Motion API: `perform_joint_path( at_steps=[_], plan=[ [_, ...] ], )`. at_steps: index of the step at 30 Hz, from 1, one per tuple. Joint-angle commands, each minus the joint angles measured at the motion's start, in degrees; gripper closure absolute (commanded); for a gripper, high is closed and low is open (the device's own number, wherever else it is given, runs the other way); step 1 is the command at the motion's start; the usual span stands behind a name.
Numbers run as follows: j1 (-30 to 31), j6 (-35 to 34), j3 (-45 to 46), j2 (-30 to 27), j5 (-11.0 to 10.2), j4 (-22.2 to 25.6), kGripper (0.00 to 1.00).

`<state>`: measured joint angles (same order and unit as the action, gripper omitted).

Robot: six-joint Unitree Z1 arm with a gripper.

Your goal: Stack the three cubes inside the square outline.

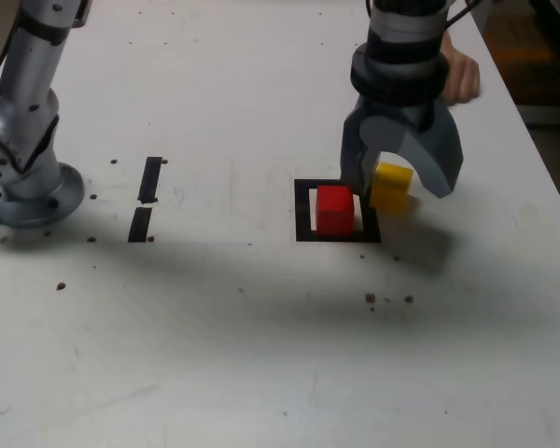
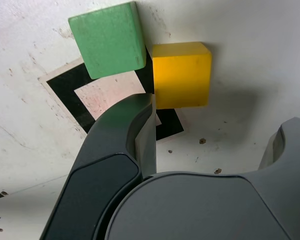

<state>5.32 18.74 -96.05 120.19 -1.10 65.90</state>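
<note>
The gripper [image 1: 399,182] hung low near the middle right of the exterior view, with its jaws spread wide. The yellow cube [image 1: 390,187] sat on the table between the jaws, but neither jaw looked to be pinching it, so nothing was held. It sat just outside the square outline [image 1: 303,210], by the right edge.

The red cube [image 1: 335,209] stood inside the outline, a good bottom for the stack. In the wrist view it was hidden behind the near jaw. There the green cube [image 2: 110,39] sat at the upper left, lying over a corner of the outline and close beside the yellow cube.

I think the jaws were wide to fit around the yellow cube and lift it onto the red one.
</note>
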Motion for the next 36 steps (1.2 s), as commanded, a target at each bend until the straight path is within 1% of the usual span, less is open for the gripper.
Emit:
perform_joint_path(
  at_steps=[1, 4, 24, 36],
  plan=[
    [0.0, -0.1, -0.4, 0.4, 0.6, 0.0, 0.15],
    [0.0, -0.1, -0.5, 0.7, 1.1, 0.0, 0.15],
    [-1.0, -0.1, -2.4, 3.5, 2.2, 0.0, 0.15],
    [-1.9, -0.1, -4.4, 6.1, 4.0, -0.1, 0.15]
  ],
)
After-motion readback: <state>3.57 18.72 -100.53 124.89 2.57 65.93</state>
